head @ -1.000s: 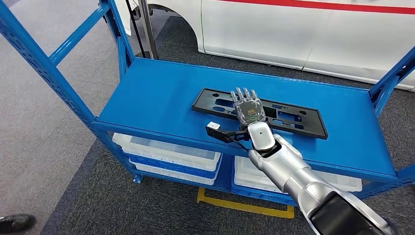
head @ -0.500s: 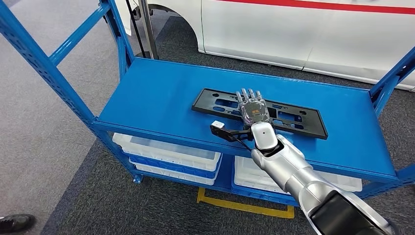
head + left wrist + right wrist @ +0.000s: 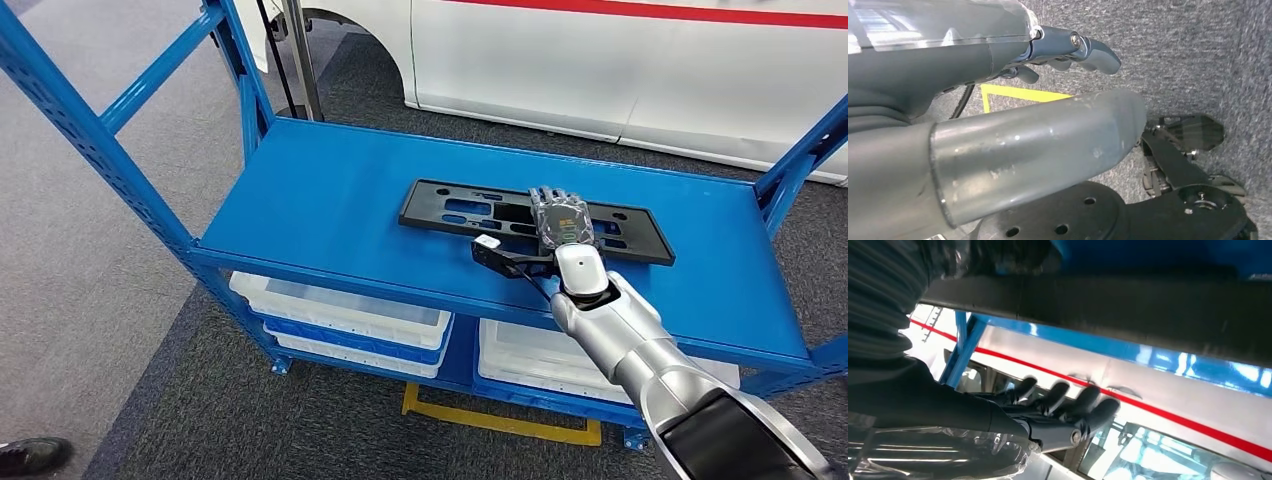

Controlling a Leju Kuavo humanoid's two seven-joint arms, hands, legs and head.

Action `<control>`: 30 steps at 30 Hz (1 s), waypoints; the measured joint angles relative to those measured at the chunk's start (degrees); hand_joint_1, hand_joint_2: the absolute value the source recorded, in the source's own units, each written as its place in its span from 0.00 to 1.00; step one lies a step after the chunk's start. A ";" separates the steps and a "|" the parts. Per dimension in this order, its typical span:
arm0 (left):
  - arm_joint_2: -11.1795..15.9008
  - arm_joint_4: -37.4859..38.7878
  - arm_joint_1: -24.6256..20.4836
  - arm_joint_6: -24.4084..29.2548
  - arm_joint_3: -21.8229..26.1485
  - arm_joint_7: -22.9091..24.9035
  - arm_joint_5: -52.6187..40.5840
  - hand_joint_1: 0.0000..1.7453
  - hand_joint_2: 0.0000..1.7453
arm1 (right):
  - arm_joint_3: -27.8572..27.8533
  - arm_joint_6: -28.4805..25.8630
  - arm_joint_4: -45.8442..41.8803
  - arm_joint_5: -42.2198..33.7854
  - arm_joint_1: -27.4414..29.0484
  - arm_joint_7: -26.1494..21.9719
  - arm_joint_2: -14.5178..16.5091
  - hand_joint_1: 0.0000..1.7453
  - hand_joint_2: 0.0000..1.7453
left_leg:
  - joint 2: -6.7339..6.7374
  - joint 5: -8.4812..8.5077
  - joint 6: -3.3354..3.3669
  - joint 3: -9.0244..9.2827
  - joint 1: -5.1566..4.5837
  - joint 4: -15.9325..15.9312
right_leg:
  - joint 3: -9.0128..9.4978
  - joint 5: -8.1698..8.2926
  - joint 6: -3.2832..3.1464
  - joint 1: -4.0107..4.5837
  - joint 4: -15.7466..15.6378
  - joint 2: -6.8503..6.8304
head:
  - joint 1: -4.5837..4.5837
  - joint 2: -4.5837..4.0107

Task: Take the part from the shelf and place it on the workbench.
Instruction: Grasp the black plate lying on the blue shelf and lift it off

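Black part (image 3: 470, 212) is lying on the blue shelf (image 3: 300, 200), long axis running sideways; right hand (image 3: 562, 222) is held just above its right half, fingers extended (not grasping yet).

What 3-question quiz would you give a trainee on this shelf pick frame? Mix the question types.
1. True or false: the black part already lies on the workbench.
2. Multiple choice: where is the right hand? A) hanging beside the shelf B) over the right half of the black part C) inside a white bin
3. Short answer: what is stored under the blue shelf top?

Key:
1. False. It lies flat on the blue shelf top.
2. B.
3. White bins on the lower level; their contents cannot be seen. The left hand hangs over grey carpet, holding nothing.
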 joint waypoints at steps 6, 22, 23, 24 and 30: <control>0.04 0.00 0.01 -0.21 -0.01 0.21 -0.55 0.00 0.00 | -0.61 0.82 -0.03 0.45 0.24 -0.93 0.16 0.97 1.00 | 0.00 0.00 0.00 -0.01 0.01 -0.01 | 0.00 0.00 0.00 0.01 0.01 -0.01 | 0.00 0.00; 0.04 0.01 -0.02 -0.03 -0.13 1.26 -1.39 0.00 0.00 | -1.50 1.65 -0.27 0.78 0.22 -2.39 1.12 0.95 1.00 | 0.00 0.00 0.00 -0.01 0.00 -0.01 | 0.01 0.00 0.00 0.01 0.01 -0.02 | 0.00 0.00; 0.04 0.01 -0.02 -0.02 -0.13 1.14 -1.23 0.00 0.00 | -1.50 1.70 -0.30 0.79 0.23 -2.42 1.18 0.96 1.00 | 0.00 0.00 0.00 -0.01 0.00 0.00 | 0.01 0.00 0.00 0.01 0.01 -0.02 | 0.00 0.00; 0.04 0.01 -0.01 -0.02 -0.13 0.99 -1.06 0.00 0.25 | -1.51 1.72 -0.31 0.79 0.23 -2.44 1.22 0.96 1.00 | 0.00 0.00 0.00 -0.01 0.00 0.00 | 0.01 0.00 0.00 0.01 0.01 -0.02 | 0.00 0.00; 0.04 0.00 0.00 -0.21 -0.07 -0.12 -0.08 0.00 1.00 | -1.75 1.67 -0.32 0.72 0.24 -2.81 1.41 0.97 1.00 | 0.00 0.00 0.00 0.00 0.00 0.00 | 0.01 0.00 0.00 0.01 0.01 -0.02 | 0.00 0.00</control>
